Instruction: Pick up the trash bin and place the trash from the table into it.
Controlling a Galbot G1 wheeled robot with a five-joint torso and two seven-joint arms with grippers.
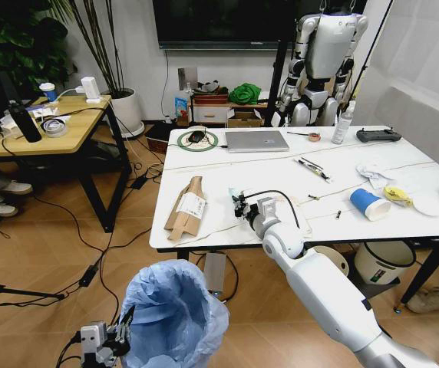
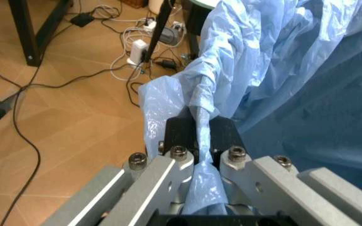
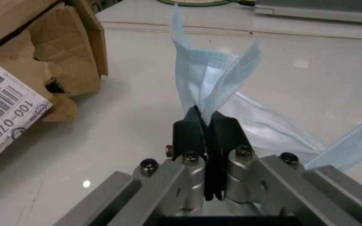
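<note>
Head view: the trash bin (image 1: 175, 314), lined with a crinkled light-blue bag, hangs off the floor at about 6 o'clock in the picture, below the near edge of the tabletop (image 1: 404, 222). The left end effector (image 1: 120, 337) sits at the bin's 8 o'clock side. In the left wrist view its fingers (image 2: 179, 132) are pinched narrow on a twisted fold of the bag at the bin's rim (image 2: 200, 101), so the bin is carried by that grip.

The right end effector (image 1: 237, 205) reaches over the near part of the tabletop, just at 3 o'clock of the flattened brown cardboard box (image 1: 187, 207), which lies on the white surface with a barcode label facing up. In the right wrist view its black pads (image 3: 190, 136) are squeezed together on a light-blue face mask (image 3: 216, 80); part of the pleated body of the mask stands up from the pads and the rest trails onto the glossy top. The torn cardboard box (image 3: 49, 52) lies near the mask, apart from it.

Farther along the tabletop, toward 3 o'clock from the right end effector, a blue paper cup (image 1: 370, 204) lies on its side. Past it lie a yellow wrapper (image 1: 396, 195) and a white lid (image 1: 428, 205), with a crumpled white tissue (image 1: 373, 175) toward 1 o'clock of the cup.
</note>
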